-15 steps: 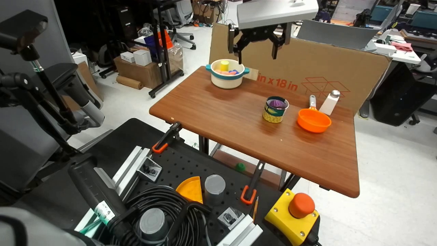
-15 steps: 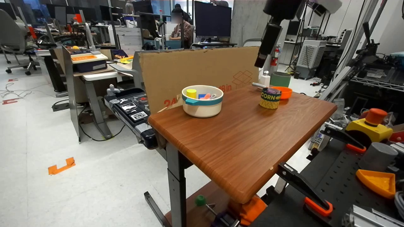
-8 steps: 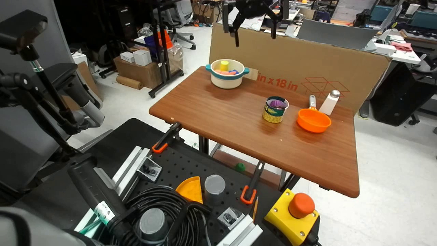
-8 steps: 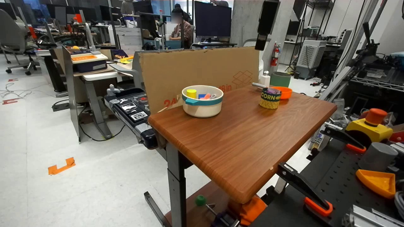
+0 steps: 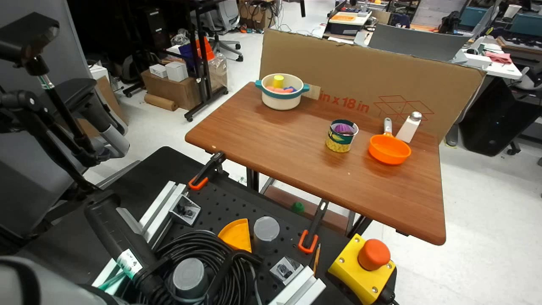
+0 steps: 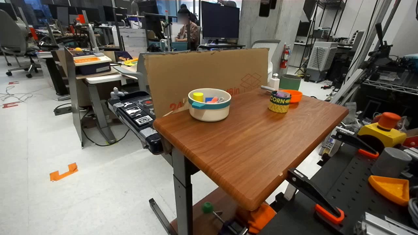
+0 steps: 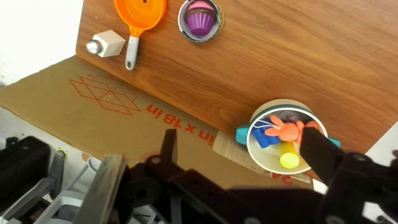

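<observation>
Both exterior views slant down onto the tabletop (image 5: 305, 154); the wrist view overlooks it.

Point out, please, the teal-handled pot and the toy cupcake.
Teal-handled pot (image 6: 210, 114): in an exterior view, on its cream outer wall.
Toy cupcake (image 7: 200, 24): in the wrist view, on its purple base.

hand (image 7: 239, 137) risen higher above desk (image 5: 262, 140), nearly out of both exterior views, just fingers (image 6: 264, 9) at top edge, orange-topped box (image 5: 345, 18) beyond uncovered
</observation>
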Action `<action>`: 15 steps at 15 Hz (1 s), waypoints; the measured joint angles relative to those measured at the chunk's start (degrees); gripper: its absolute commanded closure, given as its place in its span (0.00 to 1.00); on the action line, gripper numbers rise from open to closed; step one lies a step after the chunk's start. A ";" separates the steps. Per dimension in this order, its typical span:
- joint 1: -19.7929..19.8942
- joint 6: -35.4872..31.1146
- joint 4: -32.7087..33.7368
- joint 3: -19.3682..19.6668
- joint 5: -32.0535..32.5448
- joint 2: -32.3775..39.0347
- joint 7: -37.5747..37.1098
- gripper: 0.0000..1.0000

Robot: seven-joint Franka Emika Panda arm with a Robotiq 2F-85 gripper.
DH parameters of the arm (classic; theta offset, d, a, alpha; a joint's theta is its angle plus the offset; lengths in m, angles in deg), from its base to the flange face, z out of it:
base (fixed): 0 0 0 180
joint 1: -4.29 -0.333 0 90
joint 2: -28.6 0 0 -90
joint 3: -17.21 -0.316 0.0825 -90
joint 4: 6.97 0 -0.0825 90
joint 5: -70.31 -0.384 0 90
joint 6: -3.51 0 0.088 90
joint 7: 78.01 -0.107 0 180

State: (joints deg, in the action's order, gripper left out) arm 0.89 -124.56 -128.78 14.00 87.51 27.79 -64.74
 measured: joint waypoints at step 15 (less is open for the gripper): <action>0.21 9.54 6.89 0.10 4.40 1.23 -5.98 0.00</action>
State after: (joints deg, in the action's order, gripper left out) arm 1.10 -115.02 -121.88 14.10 91.91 29.03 -70.72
